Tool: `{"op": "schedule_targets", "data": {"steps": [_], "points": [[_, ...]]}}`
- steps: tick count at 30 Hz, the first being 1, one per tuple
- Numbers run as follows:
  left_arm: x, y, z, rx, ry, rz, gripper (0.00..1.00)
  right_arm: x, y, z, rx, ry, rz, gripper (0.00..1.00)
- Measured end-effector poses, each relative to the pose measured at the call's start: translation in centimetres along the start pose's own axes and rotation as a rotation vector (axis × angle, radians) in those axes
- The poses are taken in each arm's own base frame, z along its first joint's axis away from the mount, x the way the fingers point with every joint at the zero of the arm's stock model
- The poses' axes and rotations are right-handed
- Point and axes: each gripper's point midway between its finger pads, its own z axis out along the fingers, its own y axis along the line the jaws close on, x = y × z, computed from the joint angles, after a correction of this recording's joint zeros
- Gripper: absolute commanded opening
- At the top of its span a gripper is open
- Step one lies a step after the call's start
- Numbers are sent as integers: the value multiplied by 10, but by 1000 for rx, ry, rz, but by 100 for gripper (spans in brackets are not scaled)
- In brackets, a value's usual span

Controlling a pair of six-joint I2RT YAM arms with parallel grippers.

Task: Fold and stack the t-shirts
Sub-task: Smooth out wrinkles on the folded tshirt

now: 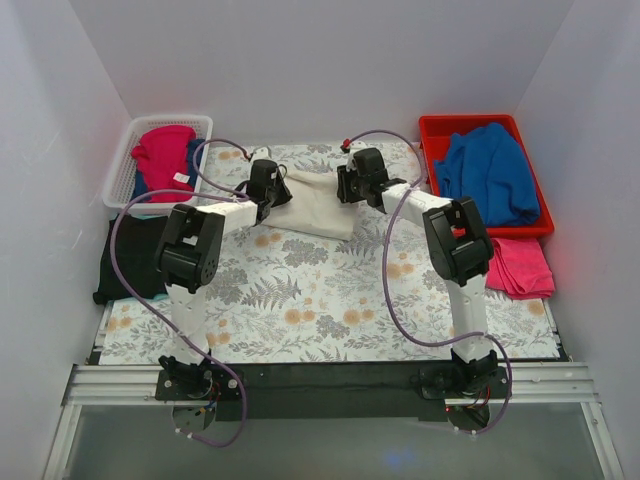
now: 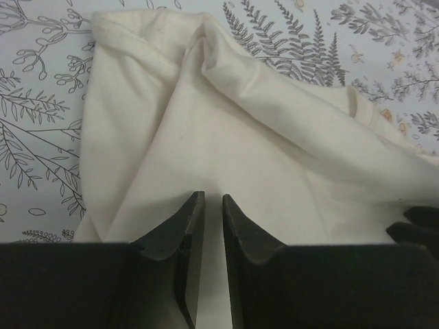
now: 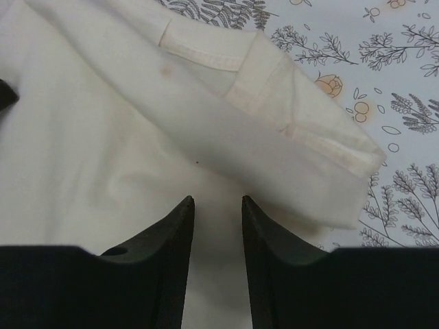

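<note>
Slippage looks the risk, since the left tool point(image 2: 212, 197) is nearly shut over the cream t-shirt point(image 2: 226, 130), grip unclear, while the right tool point(image 3: 217, 199) hangs half-open, empty.

cream t-shirt point(image 1: 312, 208) ends: both covered from above by the left gripper point(image 1: 278, 198) and the right gripper point(image 1: 345, 188)
cream t-shirt outline: cut by the right edge in the left wrist view, by the top and left edges in the right wrist view
left gripper hold: narrow slit between the fingers; cloth pinched or merely beneath, cannot tell
black t-shirt point(image 1: 128, 262), well left of the cream t-shirt: right part hidden behind the left arm
blue garment point(image 1: 193, 156), back-left of the cream t-shirt: mostly buried under a red garment point(image 1: 163, 150)
</note>
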Motion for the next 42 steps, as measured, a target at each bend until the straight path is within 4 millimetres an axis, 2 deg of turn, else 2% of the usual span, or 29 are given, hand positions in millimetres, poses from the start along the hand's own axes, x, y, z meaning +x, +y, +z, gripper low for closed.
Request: {"op": "schedule_targets", "data": {"steps": [4, 7, 12, 14, 16, 19, 21, 24, 26, 29, 33, 37, 42], "points": [[15, 8, 9, -22, 32, 4, 15, 5, -7, 26, 11, 13, 3, 40], [20, 12, 13, -34, 48, 7, 15, -6, -15, 45, 29, -1, 5, 40], [20, 12, 13, -40, 51, 7, 15, -50, -37, 63, 82, -90, 5, 41], [20, 12, 12, -41, 53, 5, 15, -68, -46, 62, 105, -123, -1, 41], [23, 13, 12, -41, 55, -1, 13, -76, -52, 59, 117, -136, -4, 40], [26, 14, 9, -37, 51, -16, 13, -76, -60, 51, 129, -132, -2, 39], [28, 15, 4, -41, 47, -21, 14, -60, -58, 40, 126, -92, -3, 39], [32, 18, -6, -54, 41, -21, 25, -29, -48, 13, 112, -20, -7, 41], [30, 19, -16, -65, 38, -17, 36, -16, -39, -10, 98, 4, -9, 42], [20, 14, -27, -60, 26, -4, 40, -14, -24, -44, 69, -13, -8, 43], [7, 13, -30, -55, 18, 1, 41, -27, -14, -75, 43, -70, -9, 43], [3, 30, -29, -74, 30, -23, 43, -32, -8, -90, 17, -100, -11, 43], [5, 75, -31, -106, 61, -91, 52, -14, -7, -90, 3, -69, -9, 43]]}}
